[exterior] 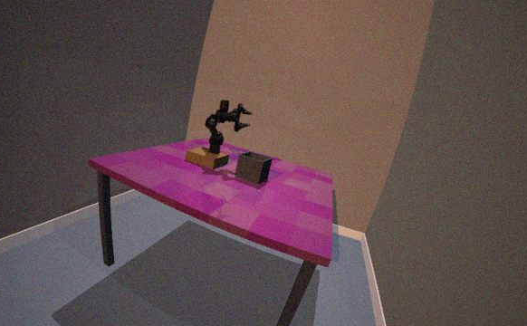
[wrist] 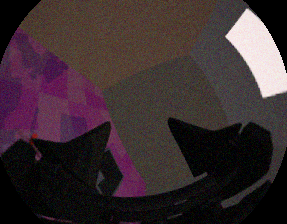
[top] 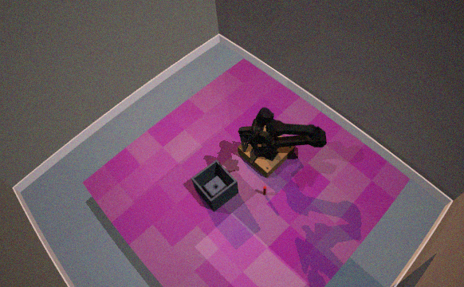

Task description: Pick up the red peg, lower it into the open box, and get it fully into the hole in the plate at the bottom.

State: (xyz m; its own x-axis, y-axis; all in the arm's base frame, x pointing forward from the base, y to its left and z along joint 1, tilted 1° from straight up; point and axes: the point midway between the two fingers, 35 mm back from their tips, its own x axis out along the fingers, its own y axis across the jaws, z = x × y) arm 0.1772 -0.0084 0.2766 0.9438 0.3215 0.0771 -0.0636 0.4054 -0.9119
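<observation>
The red peg stands upright on the table near the box and the arm's base; I do not see it in the exterior view. The dark open box stands on the table to its left in the top view. The grey plate with a dark hole in its middle shows at the bottom of the box. My gripper is open and empty, raised well above the table and pointing roughly level. The peg is far from the fingertips, past the left finger in the wrist view.
The arm's wooden base block stands close to the box and the peg. The pink patchwork table carries everything, with its edges visible. Walls rise around the table, and a bright white panel shows in the wrist view.
</observation>
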